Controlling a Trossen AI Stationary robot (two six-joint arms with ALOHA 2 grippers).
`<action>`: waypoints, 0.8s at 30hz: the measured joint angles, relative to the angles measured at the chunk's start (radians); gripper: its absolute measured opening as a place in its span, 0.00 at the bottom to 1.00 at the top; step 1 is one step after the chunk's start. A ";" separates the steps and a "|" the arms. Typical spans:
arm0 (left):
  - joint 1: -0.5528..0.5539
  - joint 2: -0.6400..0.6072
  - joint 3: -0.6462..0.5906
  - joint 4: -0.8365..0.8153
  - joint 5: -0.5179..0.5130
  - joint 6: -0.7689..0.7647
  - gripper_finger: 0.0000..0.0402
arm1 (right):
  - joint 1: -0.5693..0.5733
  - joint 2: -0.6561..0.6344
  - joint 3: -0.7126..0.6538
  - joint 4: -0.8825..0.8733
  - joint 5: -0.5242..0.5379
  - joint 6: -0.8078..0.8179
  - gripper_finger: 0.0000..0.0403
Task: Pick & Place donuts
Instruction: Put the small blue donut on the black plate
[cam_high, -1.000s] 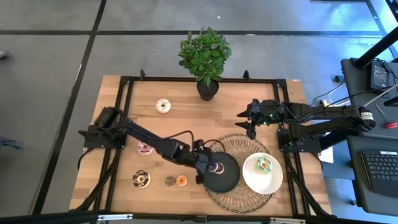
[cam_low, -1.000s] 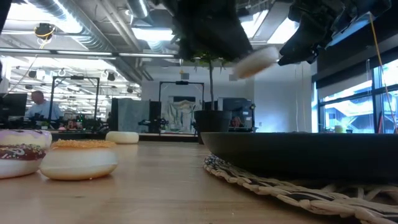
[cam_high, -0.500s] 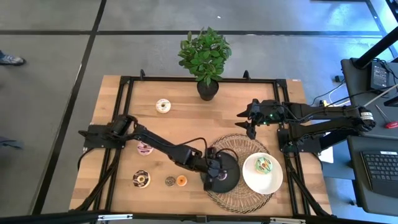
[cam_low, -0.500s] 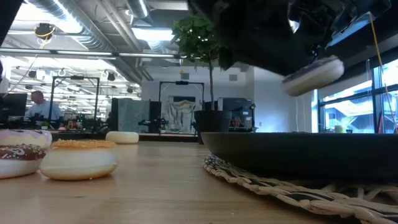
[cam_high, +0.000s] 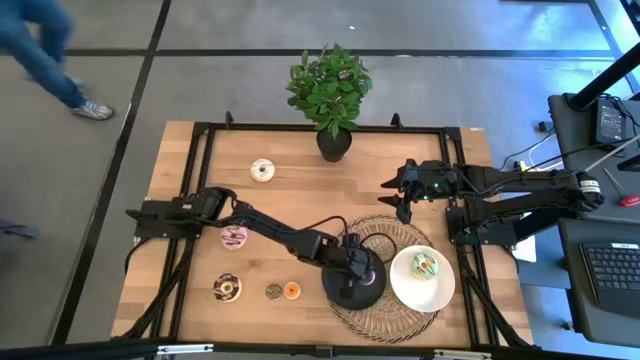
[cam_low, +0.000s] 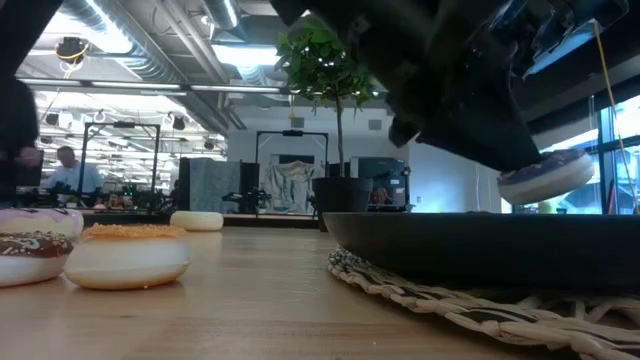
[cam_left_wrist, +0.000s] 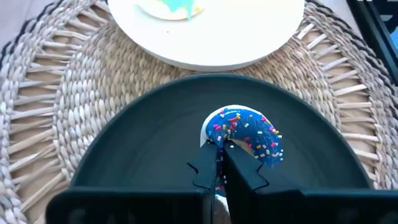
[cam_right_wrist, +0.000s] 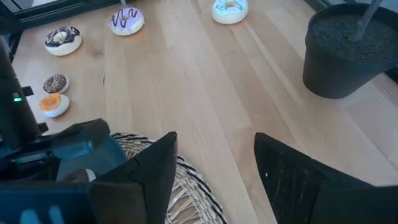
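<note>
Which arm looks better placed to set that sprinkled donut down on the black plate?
The left: its end effector is shut on the blue-sprinkled donut just above the black plate. The right end effector hangs open, away from it.

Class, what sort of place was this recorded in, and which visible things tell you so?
Probably a robotics lab or open workshop: a wooden table fenced by a black frame, exposed ceiling ducts over equipment racks, and a person at a workstation in the background.
</note>
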 joint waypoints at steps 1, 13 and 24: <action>-0.003 0.001 0.002 -0.001 0.000 0.003 0.03 | 0.000 0.000 0.000 0.000 0.000 0.000 0.53; -0.019 0.051 0.003 0.091 0.076 0.011 0.03 | 0.000 0.000 0.000 0.000 0.000 0.017 0.53; -0.014 0.043 0.002 0.065 0.046 0.011 0.04 | 0.000 0.000 0.000 -0.003 0.000 0.020 0.53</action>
